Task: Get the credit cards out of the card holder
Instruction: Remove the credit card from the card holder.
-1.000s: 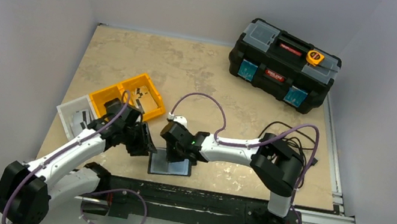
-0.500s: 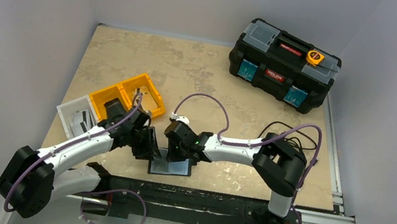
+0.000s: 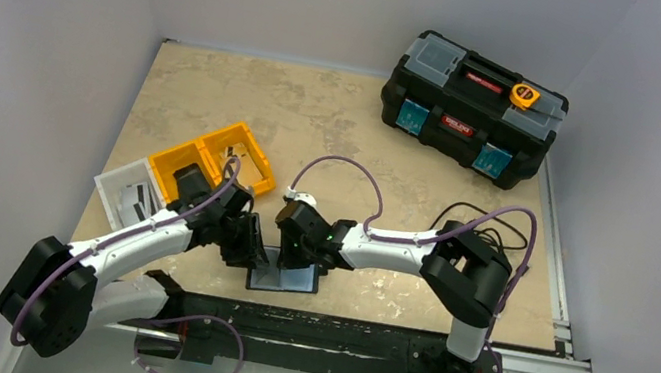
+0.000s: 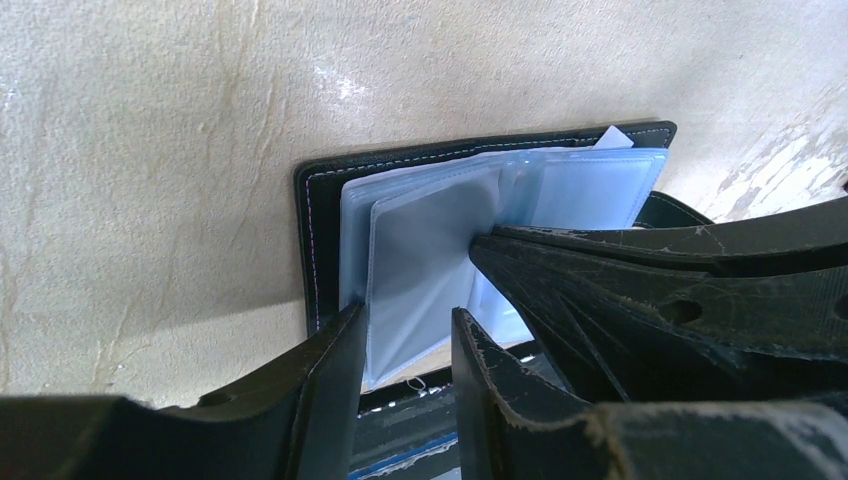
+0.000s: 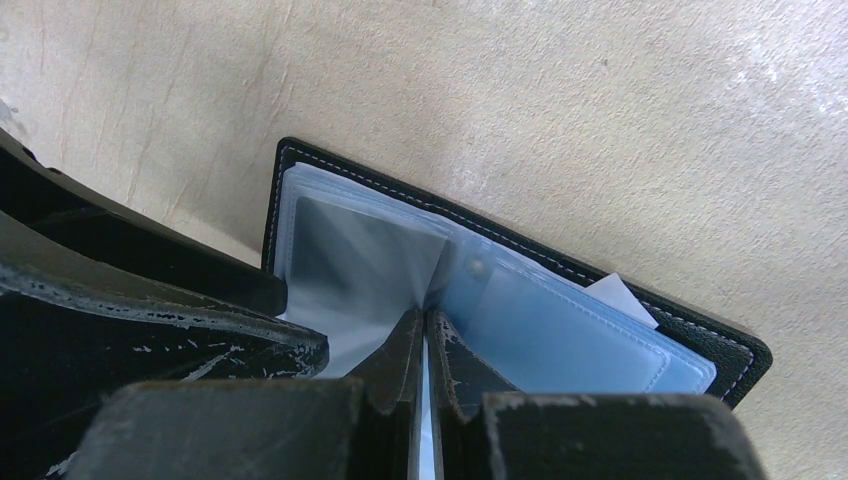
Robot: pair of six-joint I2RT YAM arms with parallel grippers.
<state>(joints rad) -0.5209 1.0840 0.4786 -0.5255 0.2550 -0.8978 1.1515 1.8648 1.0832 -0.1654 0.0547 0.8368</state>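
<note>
Right now the card holder lies open at the table's 6 o'clock edge, black around blue-grey clear sleeves. My right gripper pinches one sleeve and crosses before my left gripper, whose jaws stand apart. Orange bins sit at 10 o'clock, the toolbox at 1.

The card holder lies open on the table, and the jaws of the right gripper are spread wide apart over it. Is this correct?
Not quite. The card holder does lie open on the table, but the jaws of the right gripper are almost shut, pinching a clear plastic sleeve of it. The right wrist view shows this.
</note>
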